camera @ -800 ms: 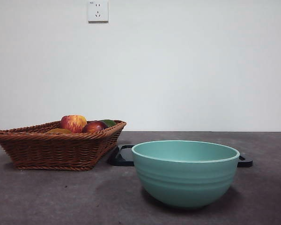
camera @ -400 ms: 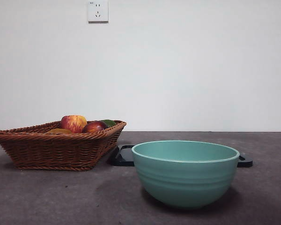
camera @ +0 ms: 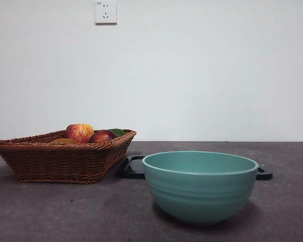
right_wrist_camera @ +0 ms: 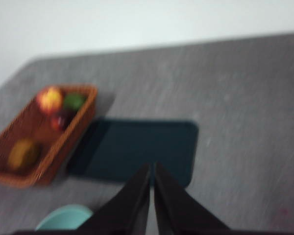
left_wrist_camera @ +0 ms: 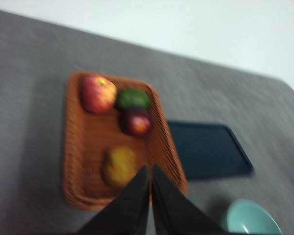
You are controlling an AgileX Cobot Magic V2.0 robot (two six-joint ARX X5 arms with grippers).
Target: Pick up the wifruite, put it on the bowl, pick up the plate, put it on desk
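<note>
**Q:** Nothing seemed to have moved on the table since a second earlier, was that right?

**A:** Yes. From the front, the basket, bowl and dark plate sat exactly as they had, and no arm showed there.

**Q:** Where were the grippers, and what were they doing?

**A:** Both hung high above the table, holding nothing. The left gripper had its two black jaws pressed together, tips meeting. The right gripper looked the same, jaws closed and empty.

**Q:** What lay nearest the left gripper?

**A:** Just past its tips was the wifruite, a dull ochre-brown oval, lying in the wicker basket. Farther out in the basket sat a dark red fruit, a green fruit and a red-and-yellow apple. Beside the basket lay the plate, flat and dark, and off to the side, well apart from the fruit, the teal bowl.

**Q:** How far along was the task?

**A:** Apparently at the very start. The wifruite was not yet picked up, the bowl looked empty, and the plate rested untouched on the desk.

**Q:** And the count?

**A:** Four fruits, one basket, one bowl, one plate, two grippers.
</note>
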